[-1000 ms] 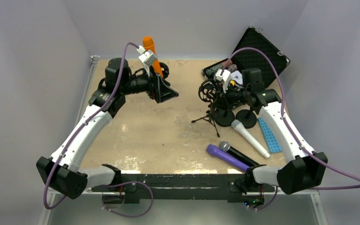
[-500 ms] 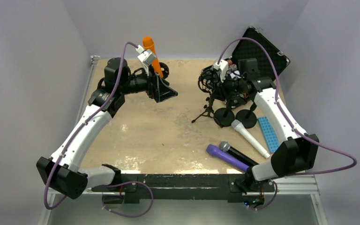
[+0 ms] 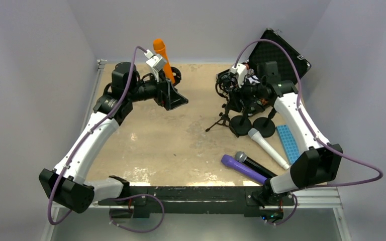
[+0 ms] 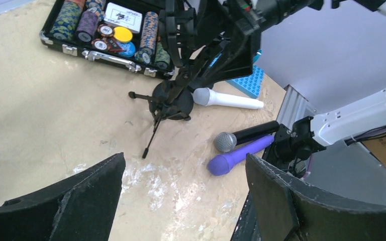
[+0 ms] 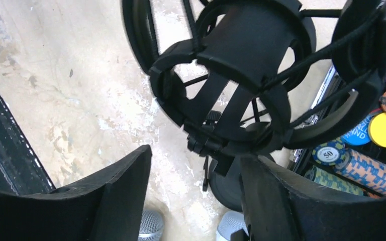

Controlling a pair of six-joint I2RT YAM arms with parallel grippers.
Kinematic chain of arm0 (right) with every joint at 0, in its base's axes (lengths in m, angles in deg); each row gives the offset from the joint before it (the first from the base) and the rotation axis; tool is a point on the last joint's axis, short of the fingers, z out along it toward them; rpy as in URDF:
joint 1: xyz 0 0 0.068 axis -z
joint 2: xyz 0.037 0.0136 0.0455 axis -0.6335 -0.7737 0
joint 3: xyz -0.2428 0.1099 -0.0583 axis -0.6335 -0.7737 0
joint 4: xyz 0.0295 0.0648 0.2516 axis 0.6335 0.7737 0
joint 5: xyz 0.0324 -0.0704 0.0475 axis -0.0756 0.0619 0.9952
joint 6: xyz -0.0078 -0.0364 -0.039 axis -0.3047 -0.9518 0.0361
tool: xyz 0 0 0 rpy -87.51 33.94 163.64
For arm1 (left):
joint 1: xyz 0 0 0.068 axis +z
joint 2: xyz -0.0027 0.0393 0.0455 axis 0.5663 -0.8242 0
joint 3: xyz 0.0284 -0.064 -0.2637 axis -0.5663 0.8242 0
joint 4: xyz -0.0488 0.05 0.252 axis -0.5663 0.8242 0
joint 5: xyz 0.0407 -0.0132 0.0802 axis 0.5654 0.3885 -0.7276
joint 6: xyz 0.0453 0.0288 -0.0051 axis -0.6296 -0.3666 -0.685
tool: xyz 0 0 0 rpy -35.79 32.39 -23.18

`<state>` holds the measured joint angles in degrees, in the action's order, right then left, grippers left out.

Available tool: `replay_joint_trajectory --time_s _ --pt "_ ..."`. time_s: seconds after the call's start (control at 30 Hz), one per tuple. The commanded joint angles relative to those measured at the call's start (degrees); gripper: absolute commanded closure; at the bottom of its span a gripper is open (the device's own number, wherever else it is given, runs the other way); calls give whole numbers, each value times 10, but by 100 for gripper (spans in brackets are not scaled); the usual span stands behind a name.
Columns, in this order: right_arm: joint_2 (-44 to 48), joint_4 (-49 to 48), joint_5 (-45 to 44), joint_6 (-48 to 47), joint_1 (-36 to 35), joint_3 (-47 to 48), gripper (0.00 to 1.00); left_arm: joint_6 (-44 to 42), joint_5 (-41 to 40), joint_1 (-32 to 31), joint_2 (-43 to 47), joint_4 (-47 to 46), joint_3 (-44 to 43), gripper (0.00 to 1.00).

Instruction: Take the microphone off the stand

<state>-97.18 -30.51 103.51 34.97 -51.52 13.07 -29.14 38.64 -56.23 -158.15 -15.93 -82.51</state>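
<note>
Gaping left pincer (image 4: 183,201) above sandy tabletop (image 4: 55,125); right pincer (image 5: 201,206) (spread) flanking shock mount (image 5: 246,50).

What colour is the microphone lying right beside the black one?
Purple microphone; the left wrist view shows it best.

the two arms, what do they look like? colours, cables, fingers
Both the left arm and right arm have white links joined by bulky black joints. A purple cable runs loosely along each arm up to a small white camera box at the wrist. The left gripper and right gripper each have two broad, matte black, wedge-shaped fingers.
</note>
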Motion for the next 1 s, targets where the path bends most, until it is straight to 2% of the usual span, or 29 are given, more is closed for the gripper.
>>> replay_joint_trajectory --time_s 0.0,0.17,0.37,0.47,0.6,0.67,0.83,0.97 --pt "49 9 -9 20 3 37 30 -27 -25 16 19 18 -40 7" --pt "58 28 -20 40 3 91 20 -34 -62 56 15 34 -118 5" --pt "87 49 -71 47 11 129 18 11 -55 130 -4 24 -226 1" --pt "108 25 -89 63 15 143 17 -6 -100 150 -19 33 -257 0" --pt "119 -58 -78 101 14 171 15 -25 -157 163 -53 33 -258 0" --pt "114 -110 -53 128 13 177 11 -46 -154 164 -77 25 -250 0" --pt "44 -157 -2 163 3 240 10 -71 -114 178 -88 -149 -134 0" --pt "-11 -165 32 149 -15 300 10 -78 -67 202 -115 -113 -149 1"
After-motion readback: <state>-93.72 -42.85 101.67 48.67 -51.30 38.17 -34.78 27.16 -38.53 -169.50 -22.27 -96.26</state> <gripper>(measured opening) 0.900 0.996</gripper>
